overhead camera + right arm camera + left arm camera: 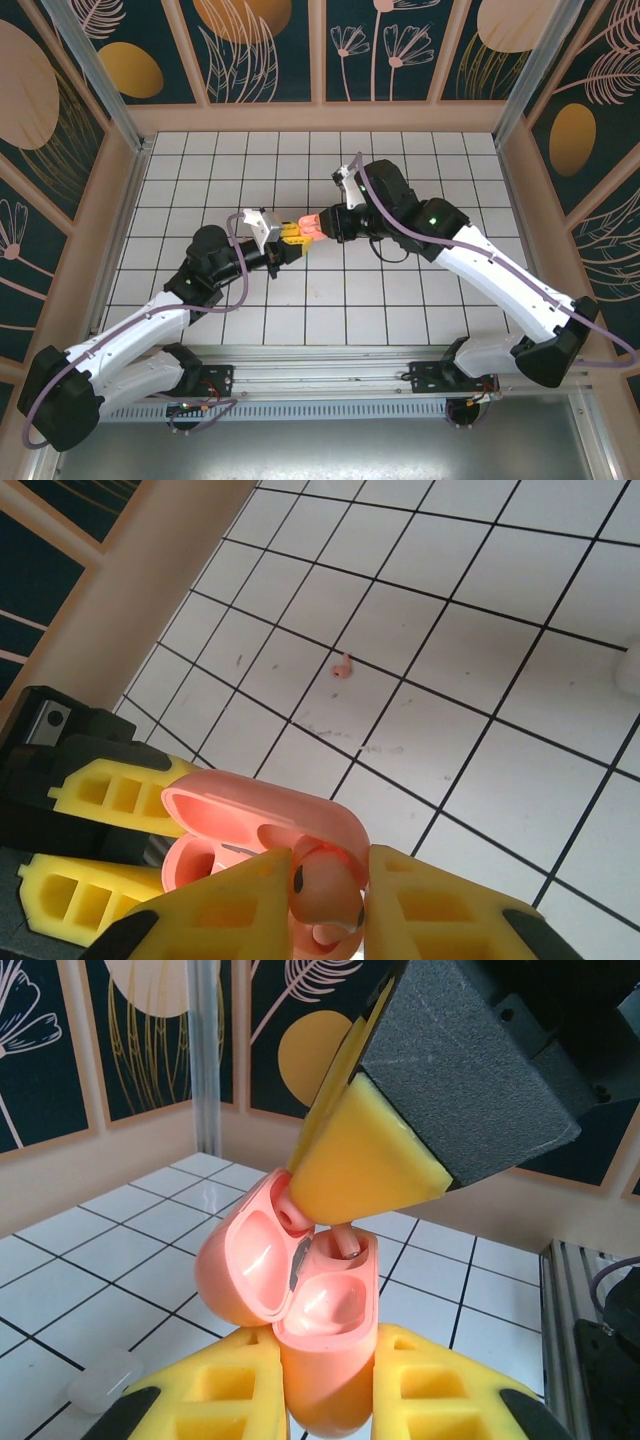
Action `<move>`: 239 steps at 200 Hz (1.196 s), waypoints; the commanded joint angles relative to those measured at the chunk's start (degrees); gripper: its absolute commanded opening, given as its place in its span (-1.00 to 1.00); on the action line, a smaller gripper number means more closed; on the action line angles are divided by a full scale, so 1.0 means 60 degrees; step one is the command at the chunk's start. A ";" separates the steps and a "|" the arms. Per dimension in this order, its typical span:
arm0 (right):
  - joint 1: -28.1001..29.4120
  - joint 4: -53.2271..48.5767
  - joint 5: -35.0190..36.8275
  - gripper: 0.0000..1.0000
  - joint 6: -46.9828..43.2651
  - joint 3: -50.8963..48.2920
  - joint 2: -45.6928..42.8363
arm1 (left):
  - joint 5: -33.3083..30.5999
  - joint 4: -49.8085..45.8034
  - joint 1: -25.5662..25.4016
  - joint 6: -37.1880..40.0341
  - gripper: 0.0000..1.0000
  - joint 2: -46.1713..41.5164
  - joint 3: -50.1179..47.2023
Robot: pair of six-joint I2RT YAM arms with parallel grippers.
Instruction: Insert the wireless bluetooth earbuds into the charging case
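My left gripper (325,1352) is shut on the lower body of the salmon-pink charging case (325,1310), which stands upright with its lid hinged open to the left. My right gripper (330,882) is shut on a salmon-pink earbud (325,898) held right over the case (255,805). The bud's stem (350,1242) reaches down into the case's far socket, and the near socket is empty. In the top view both grippers meet mid-table at the case (310,226). A second pink earbud (342,666) lies loose on a tile beyond the case.
A white rounded object (105,1385) sits on the tiles beside my left fingers, and a white shape (630,675) shows at the right edge of the right wrist view. Wooden walls ring the tiled floor (220,170).
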 commanded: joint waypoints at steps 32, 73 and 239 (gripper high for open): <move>-0.0076 0.0193 0.0047 -0.58 -0.0680 -0.0201 -0.0430 | 0.0072 -0.0046 0.0026 -0.0130 -0.68 0.0019 0.0474; -0.0076 0.0271 -0.0561 -0.64 -0.1502 -0.0318 -0.0540 | 0.0272 -0.0079 0.0027 -0.0211 -0.69 0.0091 0.0537; 0.0248 -0.1259 -0.1138 -0.71 -0.4487 0.0977 0.0406 | 0.0893 -0.0328 0.0031 -0.0016 -0.68 0.0561 0.0832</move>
